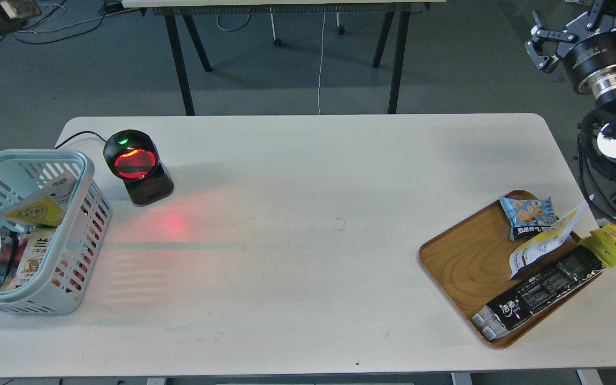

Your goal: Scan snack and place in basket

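A snack pouch, silvery white with a yellow panel of round beige bits, lies tilted inside the light-blue slotted basket at the table's left edge. A similar silvery-white pouch with a yellow top and grey print lies on the wooden tray at the right. My right gripper hangs in the air at the upper right, beyond the table's far right corner. It is well above and behind the tray, with its fingers spread and nothing between them. My left gripper is in view at the upper left corner.
A black barcode scanner with a glowing red window stands beside the basket and casts red light on the table. The brown wooden tray also holds a small light-blue packet and a long black pack. Yellow packets lie at its right edge. The basket holds other packets.
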Available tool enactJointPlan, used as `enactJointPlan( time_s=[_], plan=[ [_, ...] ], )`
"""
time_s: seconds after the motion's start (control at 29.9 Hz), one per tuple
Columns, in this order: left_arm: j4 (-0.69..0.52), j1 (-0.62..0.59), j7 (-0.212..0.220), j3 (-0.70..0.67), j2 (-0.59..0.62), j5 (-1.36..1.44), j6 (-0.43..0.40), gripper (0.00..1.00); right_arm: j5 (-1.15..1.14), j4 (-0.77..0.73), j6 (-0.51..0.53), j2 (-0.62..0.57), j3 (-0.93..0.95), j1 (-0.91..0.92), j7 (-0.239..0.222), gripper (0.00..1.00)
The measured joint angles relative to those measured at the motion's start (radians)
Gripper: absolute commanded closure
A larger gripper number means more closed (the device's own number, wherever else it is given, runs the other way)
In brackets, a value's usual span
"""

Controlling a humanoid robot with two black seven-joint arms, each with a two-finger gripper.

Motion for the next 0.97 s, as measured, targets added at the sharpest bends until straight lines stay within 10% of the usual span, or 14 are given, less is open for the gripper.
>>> enactJointPlan(
  time_s=[0.4,0.6,0.97],
  plan=[
    [0.538,-0.023,0.067,-0.106,-0.548,-0.780,-0.070,0.00,0.002,0.011,-0.002,-0.006,0.086,0.003,-0.040,0.01],
    [0.716,-0.019,0.111,-0.163,-0.711,-1.022,-0.080,0.00,0.011,0.000,-0.002,0.007,0.165,-0.016,-0.136,0.01],
    [0.784,0.004,0.148,-0.232,-0.846,-1.082,-0.081,0.00,0.011,-0.126,0.018,0.099,0.215,-0.023,-0.148,0.01]
  ],
)
